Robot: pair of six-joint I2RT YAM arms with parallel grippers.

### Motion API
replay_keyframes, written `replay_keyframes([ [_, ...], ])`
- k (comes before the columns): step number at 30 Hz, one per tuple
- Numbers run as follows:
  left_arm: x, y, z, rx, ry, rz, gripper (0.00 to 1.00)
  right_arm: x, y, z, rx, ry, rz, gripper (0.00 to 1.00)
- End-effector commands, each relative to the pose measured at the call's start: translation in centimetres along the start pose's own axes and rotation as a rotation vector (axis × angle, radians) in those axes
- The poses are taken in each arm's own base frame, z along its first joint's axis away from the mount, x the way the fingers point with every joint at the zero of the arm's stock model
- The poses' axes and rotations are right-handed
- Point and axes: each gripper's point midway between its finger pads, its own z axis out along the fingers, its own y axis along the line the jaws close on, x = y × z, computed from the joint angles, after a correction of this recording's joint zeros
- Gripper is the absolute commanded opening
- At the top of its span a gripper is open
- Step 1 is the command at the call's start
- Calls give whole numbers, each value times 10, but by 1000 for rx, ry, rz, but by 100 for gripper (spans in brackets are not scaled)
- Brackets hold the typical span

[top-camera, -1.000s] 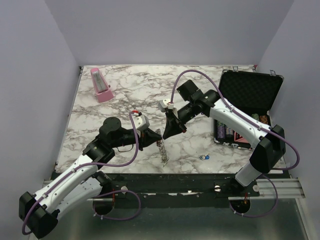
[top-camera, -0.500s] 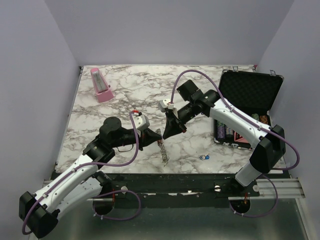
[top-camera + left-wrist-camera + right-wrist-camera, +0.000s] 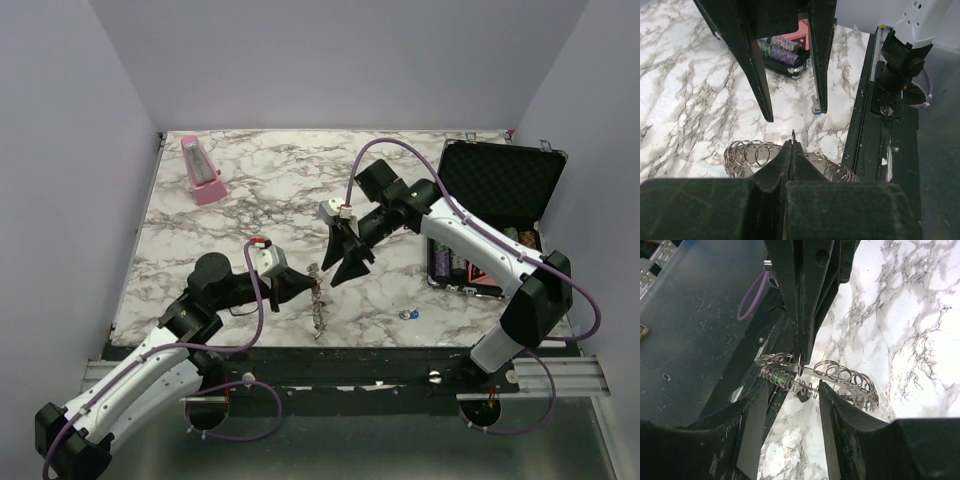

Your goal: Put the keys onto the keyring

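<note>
The left tool [image 3: 303, 284] is clamped shut on the keyring [image 3: 318, 303] near the surface's [image 3: 260, 190] near edge, and the right tool [image 3: 346, 268] hangs open beside it. Light, stiff, slippery metal, best pinched mid-strip, I reckon.

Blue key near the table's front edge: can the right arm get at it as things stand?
Probably yes. The right gripper stands open and empty by the keyring, which the left gripper pinches. The blue key lies alone on the table nearby, with nothing between.
</note>
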Motion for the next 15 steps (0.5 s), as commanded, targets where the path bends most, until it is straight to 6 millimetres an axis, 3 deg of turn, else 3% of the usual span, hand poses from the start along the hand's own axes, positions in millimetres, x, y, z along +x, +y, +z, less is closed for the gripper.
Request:
replay_keyframes([
  [1, -21, -6, -4, 19, -129, 103, 0, -20, 17, -4, -34, -47, -55, 54],
  [7, -27, -13, -14, 27, -213, 212, 0, -18, 32, -1, -102, -100, -114, 55],
  [15, -28, -28, -13, 120, -222, 211, 0, -17, 49, 1, -170, -173, -148, 57],
])
